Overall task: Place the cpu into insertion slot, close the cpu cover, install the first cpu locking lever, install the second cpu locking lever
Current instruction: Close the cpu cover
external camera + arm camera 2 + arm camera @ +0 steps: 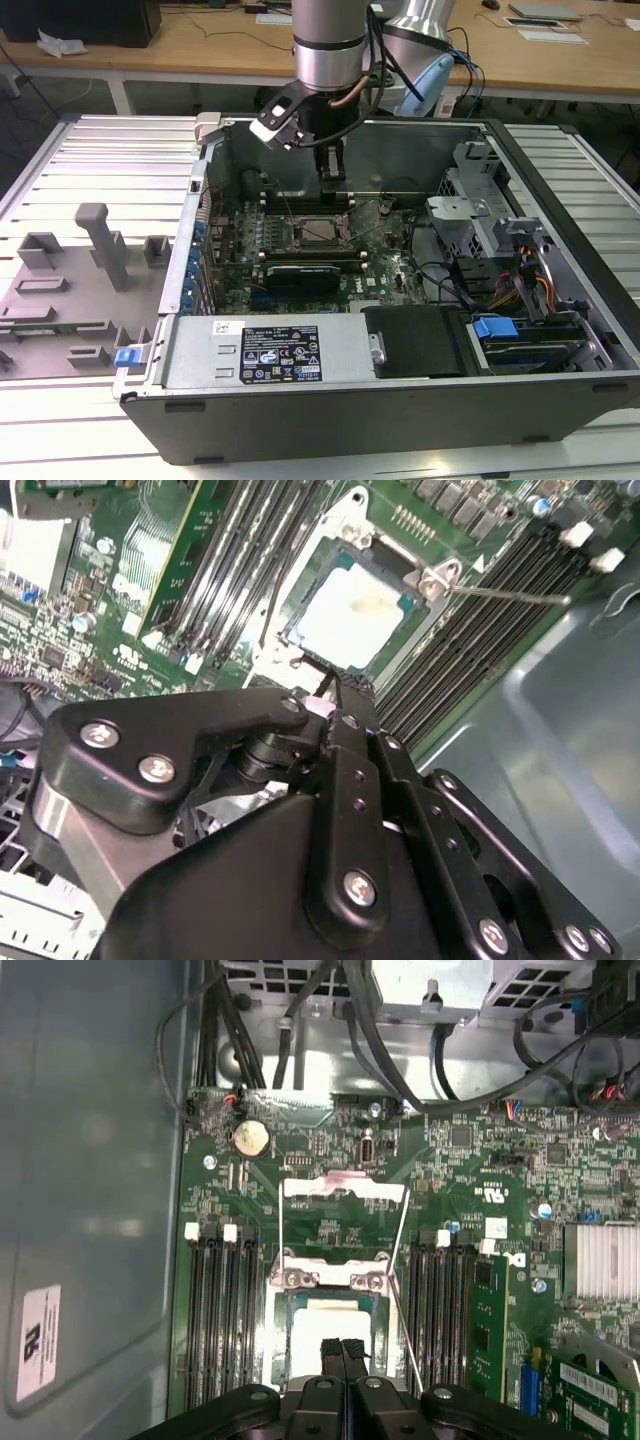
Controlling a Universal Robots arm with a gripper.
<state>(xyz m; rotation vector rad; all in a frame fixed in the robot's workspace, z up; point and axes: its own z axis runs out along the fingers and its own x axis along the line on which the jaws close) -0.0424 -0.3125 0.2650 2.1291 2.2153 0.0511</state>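
Your gripper (341, 1348), closed and empty, hovers just above the seated cpu (315, 1325); press the open cover (345, 1188) beyond it down evenly

Bright, even light, with white glare on the cpu (355, 615).

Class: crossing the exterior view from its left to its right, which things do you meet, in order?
Grey post → blue clip → cpu → blue tab → orange wires
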